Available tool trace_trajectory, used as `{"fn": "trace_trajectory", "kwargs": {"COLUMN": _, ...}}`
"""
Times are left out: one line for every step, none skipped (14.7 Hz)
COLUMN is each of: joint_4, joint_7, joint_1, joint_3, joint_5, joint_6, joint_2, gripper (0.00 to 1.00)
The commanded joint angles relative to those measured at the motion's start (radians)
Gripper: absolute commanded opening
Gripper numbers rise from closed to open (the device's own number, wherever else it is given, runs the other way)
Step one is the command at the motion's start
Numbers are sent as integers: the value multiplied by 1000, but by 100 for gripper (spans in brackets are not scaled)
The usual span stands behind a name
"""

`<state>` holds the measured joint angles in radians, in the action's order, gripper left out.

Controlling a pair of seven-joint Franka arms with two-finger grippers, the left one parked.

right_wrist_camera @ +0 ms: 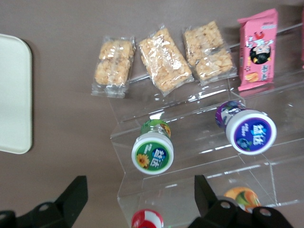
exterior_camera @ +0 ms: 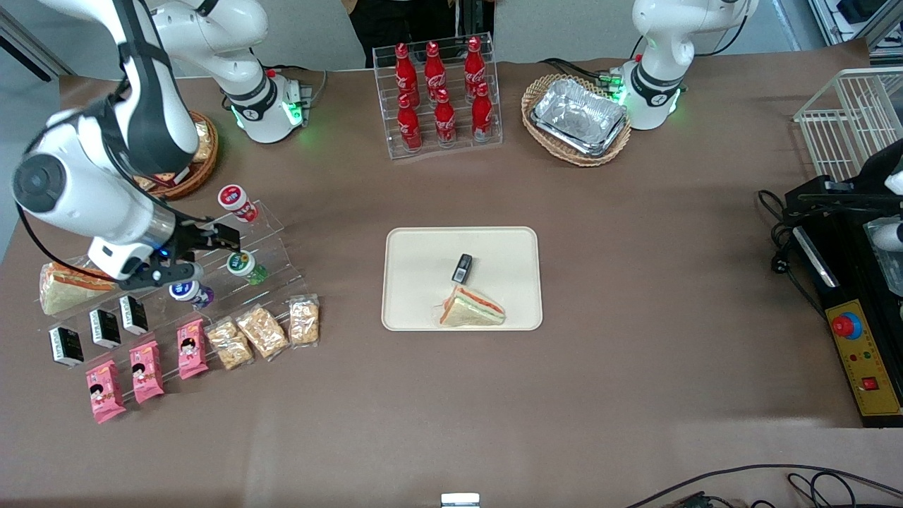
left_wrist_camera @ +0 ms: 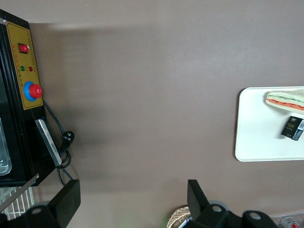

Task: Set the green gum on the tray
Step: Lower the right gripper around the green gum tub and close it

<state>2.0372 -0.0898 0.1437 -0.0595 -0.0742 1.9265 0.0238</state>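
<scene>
While the green gum (exterior_camera: 241, 264) lies on a step of the clear stepped rack (exterior_camera: 271, 243) toward the working arm's end of the table, nothing is held by the gripper (exterior_camera: 215, 248), whose two fingers (right_wrist_camera: 72, 192) are spread wide apart above the rack. Seen from the front, the gripper is placed just at about ten o'clock from the bottle, close to it but not touching. The purple bottle with a blue lid (exterior_camera: 188, 291) is found at about eight o'clock from the green gum, and a red-lidded bottle (exterior_camera: 235, 201) at about twelve o'clock. At about three o'clock, well apart from the rack, the tray (exterior_camera: 416, 247) is set, carrying a sandwich (exterior_camera: 471, 309) and a small black packet (exterior_camera: 463, 267). Snack bags (exterior_camera: 262, 330) are laid nearer the front camera than the rack.
</scene>
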Motion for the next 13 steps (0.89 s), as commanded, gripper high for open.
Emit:
{"fn": "trace_trajectory", "kwargs": {"joint_4": 88, "joint_7": -56, "joint_1": -3, "joint_3": 0, "joint_5": -10, "joint_6": 119, "joint_2": 16, "gripper": 100}}
{"fn": "trace_trajectory", "kwargs": {"joint_4": 130, "joint_7": -57, "joint_1": -3, "joint_3": 0, "joint_5": -10, "joint_6": 168, "joint_2": 15, "gripper": 100}}
{"fn": "trace_trajectory", "kwargs": {"joint_4": 167, "joint_7": -62, "joint_1": -3, "joint_3": 0, "joint_5": -10, "joint_6": 214, "joint_2": 15, "gripper": 100}}
{"fn": "trace_trajectory", "kwargs": {"joint_4": 196, "joint_7": -77, "joint_1": -3, "joint_3": 0, "joint_5": -10, "joint_6": 247, "joint_2": 16, "gripper": 100}}
{"fn": "trace_trajectory", "kwargs": {"joint_4": 219, "joint_7": -90, "joint_1": -1, "joint_3": 0, "joint_5": -10, "joint_6": 274, "joint_2": 18, "gripper": 100}}
{"fn": "trace_trajectory", "kwargs": {"joint_4": 237, "joint_7": -91, "joint_1": -1, "joint_3": 0, "joint_5": -10, "joint_6": 296, "joint_2": 18, "gripper": 100}}
{"fn": "trace_trajectory", "kwargs": {"joint_4": 254, "joint_7": -90, "joint_1": -1, "joint_3": 1, "joint_5": -10, "joint_6": 318, "joint_2": 21, "gripper": 100}}
{"fn": "trace_trajectory", "kwargs": {"joint_4": 270, "joint_7": -90, "joint_1": 0, "joint_3": 1, "joint_5": -10, "joint_6": 342, "joint_2": 24, "gripper": 100}}
{"fn": "trace_trajectory", "kwargs": {"joint_4": 281, "joint_7": -90, "joint_1": 0, "joint_3": 3, "joint_5": -12, "joint_6": 362, "joint_2": 28, "gripper": 100}}
{"fn": "trace_trajectory", "kwargs": {"joint_4": 284, "joint_7": -90, "joint_1": 0, "joint_3": 3, "joint_5": -12, "joint_6": 371, "joint_2": 33, "gripper": 100}}
{"fn": "trace_trajectory", "kwargs": {"joint_4": 284, "joint_7": -90, "joint_1": 2, "joint_3": 4, "joint_5": -12, "joint_6": 374, "joint_2": 39, "gripper": 99}}
{"fn": "trace_trajectory", "kwargs": {"joint_4": 282, "joint_7": -91, "joint_1": 2, "joint_3": 4, "joint_5": -12, "joint_6": 376, "joint_2": 41, "gripper": 91}}
{"fn": "trace_trajectory", "kwargs": {"joint_4": 281, "joint_7": -91, "joint_1": 2, "joint_3": 4, "joint_5": -10, "joint_6": 376, "joint_2": 39, "gripper": 75}}
